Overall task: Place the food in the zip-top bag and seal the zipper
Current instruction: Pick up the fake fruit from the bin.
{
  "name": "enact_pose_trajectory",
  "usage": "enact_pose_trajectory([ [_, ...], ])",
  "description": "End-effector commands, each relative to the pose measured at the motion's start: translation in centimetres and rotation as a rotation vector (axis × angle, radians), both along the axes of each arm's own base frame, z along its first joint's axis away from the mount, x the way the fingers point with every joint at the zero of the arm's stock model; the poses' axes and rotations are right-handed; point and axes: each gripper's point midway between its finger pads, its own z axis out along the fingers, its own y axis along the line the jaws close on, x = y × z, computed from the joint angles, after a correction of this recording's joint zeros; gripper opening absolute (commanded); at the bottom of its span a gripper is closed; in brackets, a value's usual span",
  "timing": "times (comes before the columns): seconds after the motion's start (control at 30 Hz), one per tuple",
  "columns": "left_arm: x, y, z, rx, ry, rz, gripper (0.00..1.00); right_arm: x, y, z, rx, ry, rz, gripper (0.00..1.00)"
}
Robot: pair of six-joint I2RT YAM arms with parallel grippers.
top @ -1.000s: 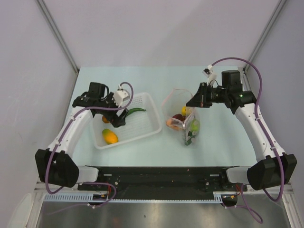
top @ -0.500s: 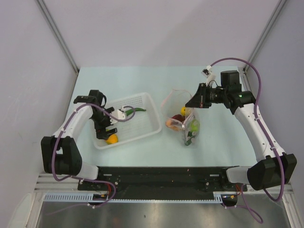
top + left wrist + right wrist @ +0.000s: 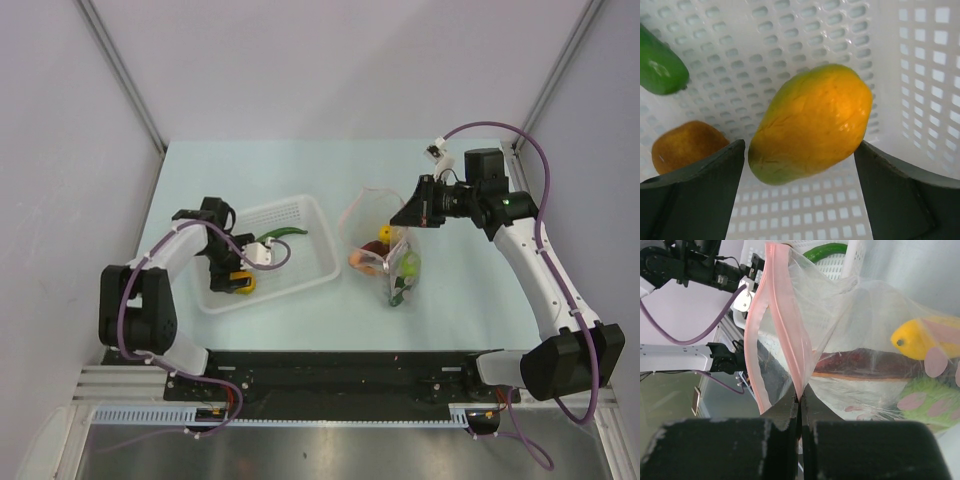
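Note:
My left gripper [image 3: 238,281] is open, low in the white basket's near left corner. In the left wrist view the gripper [image 3: 800,192] straddles a yellow-orange mango [image 3: 812,122], with almost no gap at each finger. An orange fruit [image 3: 685,145] and a green pepper [image 3: 660,67] lie beside it. My right gripper [image 3: 800,400] is shut on the pink zipper [image 3: 782,315] and holds the clear bag [image 3: 385,250] up with its mouth open. Inside the bag are a yellow fruit [image 3: 917,337], a reddish-brown piece [image 3: 880,362] and a lime-green ball [image 3: 930,400].
The white slotted basket [image 3: 312,216] sits left of the bag, with a green pepper [image 3: 287,232] near its far side. The basket's walls stand close round my left gripper. The bag rests on the pale table [image 3: 470,300] between basket and right arm.
My left gripper has swung from the basket's far left side to its near left corner and come down over the mango. The right gripper and the bag have stayed still.

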Motion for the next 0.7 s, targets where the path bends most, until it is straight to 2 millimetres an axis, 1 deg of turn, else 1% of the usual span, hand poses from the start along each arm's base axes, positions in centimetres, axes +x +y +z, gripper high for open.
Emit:
enact_pose_trajectory([
  [0.0,2.2,-2.7,-0.1,-0.114,-0.057,-0.019,0.89,0.3,-0.2,0.7,0.003,-0.039,-0.010,0.00],
  [0.03,2.2,-3.0,0.0,-0.129,-0.051,-0.015,0.88,0.3,-0.2,0.6,0.003,-0.038,-0.012,0.00],
  [0.07,2.4,-3.6,0.5,-0.163,-0.050,-0.003,0.83,0.2,-0.3,0.5,0.002,-0.037,-0.013,0.00],
  [0.13,2.1,-4.1,0.9,-0.193,-0.032,0.003,0.76,0.2,-0.3,0.5,0.002,-0.038,-0.012,0.00],
  [0.17,2.4,-4.4,1.8,-0.211,-0.039,0.011,0.64,0.2,-0.4,0.6,0.001,-0.040,-0.013,0.00],
  [0.23,2.0,-5.2,3.1,-0.257,-0.026,0.021,0.51,0.2,-0.4,0.4,0.000,-0.035,-0.014,0.00],
  [0.27,2.8,-5.7,5.0,-0.289,-0.058,0.042,0.43,0.2,-0.4,0.5,0.001,-0.038,-0.015,0.00],
  [0.33,2.8,-7.9,8.2,-0.421,-0.065,0.058,0.39,0.3,-0.4,0.4,0.002,-0.041,-0.015,0.00],
  [0.37,3.5,-9.5,11.4,-0.505,-0.083,0.099,0.36,0.3,-0.4,0.4,0.002,-0.040,-0.015,0.00],
  [0.4,3.9,-10.8,14.1,-0.582,-0.121,0.105,0.35,0.3,-0.3,0.2,0.003,-0.034,-0.013,0.00],
  [0.43,4.1,-13.9,19.3,-0.768,-0.138,0.109,0.36,0.5,-0.3,0.0,0.003,-0.032,-0.016,0.00],
  [0.47,3.7,-15.7,22.2,-0.855,-0.087,0.192,0.36,0.5,-0.3,-0.2,0.002,-0.027,-0.014,0.00],
  [0.5,4.6,-17.0,26.4,-0.959,-0.208,0.146,0.37,0.6,-0.3,-0.2,0.003,-0.026,-0.018,0.00],
  [0.53,4.7,-17.9,28.4,-1.017,-0.236,0.159,0.38,0.7,-0.3,-0.2,0.002,-0.026,-0.019,0.00],
  [0.57,3.8,-19.5,29.3,-1.083,-0.167,0.222,0.37,0.8,-0.3,0.1,0.002,-0.033,-0.020,0.00],
  [0.6,3.7,-20.3,33.3,-1.188,-0.295,0.159,0.37,0.9,-0.3,0.1,0.001,-0.032,-0.018,0.00],
  [0.63,4.1,-20.9,33.7,-1.222,-0.312,0.195,0.37,1.0,-0.3,0.2,-0.001,-0.032,-0.020,0.00],
  [0.67,3.0,-22.4,34.9,-1.279,-0.273,0.200,0.35,1.0,-0.3,0.4,0.000,-0.038,-0.020,0.00],
])
